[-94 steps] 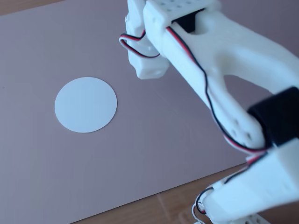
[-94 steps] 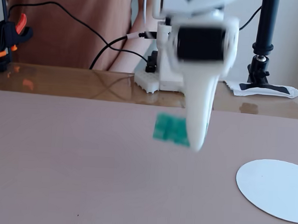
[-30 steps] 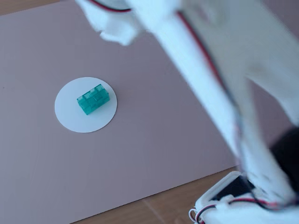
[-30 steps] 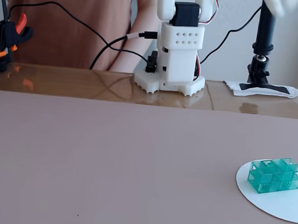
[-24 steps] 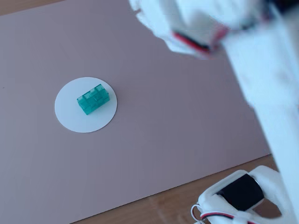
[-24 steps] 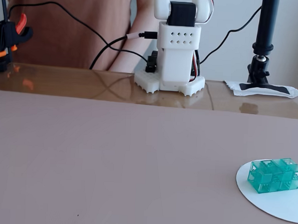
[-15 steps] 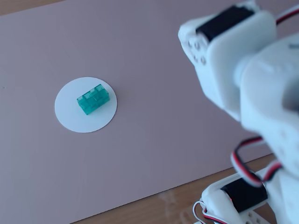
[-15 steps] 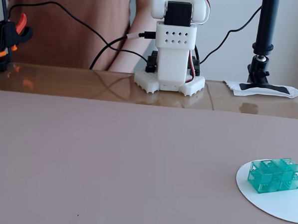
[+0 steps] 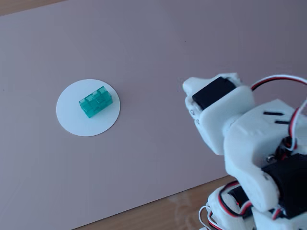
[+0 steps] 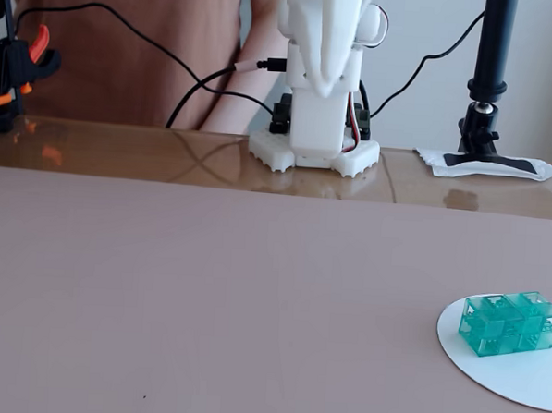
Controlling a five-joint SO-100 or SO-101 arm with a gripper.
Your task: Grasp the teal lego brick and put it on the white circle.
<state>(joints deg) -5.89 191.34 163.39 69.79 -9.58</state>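
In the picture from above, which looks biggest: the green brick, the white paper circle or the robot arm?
1. Robot arm, though it sits nearest the camera, which inflates it.
2. White circle.
3. Teal lego brick, lying well inside the circle.

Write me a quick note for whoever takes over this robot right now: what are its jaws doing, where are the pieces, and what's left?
Gripper: folded back over the arm's base, well away from the work, holding nothing; the jaws are shut.
Teal lego brick: lying on the white circle, inside its edge in both fixed views.
Done: the brick is placed and released.
Left: nothing that these views show.
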